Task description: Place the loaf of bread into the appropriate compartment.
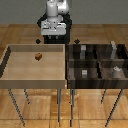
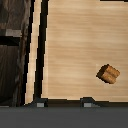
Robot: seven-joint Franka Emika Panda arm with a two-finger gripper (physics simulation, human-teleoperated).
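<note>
The loaf of bread [image 1: 38, 57] is a tiny orange-brown block lying on the floor of the large light tan tray [image 1: 33, 81], at the exterior view's left. It also shows in the wrist view [image 2: 108, 74]. My gripper [image 1: 53, 29] hangs high behind the tray's far wall, well apart from the loaf. In the wrist view the gripper [image 2: 63, 103] is open and empty, with both fingertips [image 2: 39, 103] showing at the picture's edge. The dark divided bin [image 1: 97, 61] with striped wood walls stands at the exterior view's right, split into compartments.
Small grey blocks [image 1: 84, 73] [image 1: 116, 70] sit in the bin's near cells, and others [image 1: 114, 47] stand in the far cells. The bin's dark wall [image 2: 12, 60] borders the tray in the wrist view. Both containers stand on thin metal legs over a wood floor.
</note>
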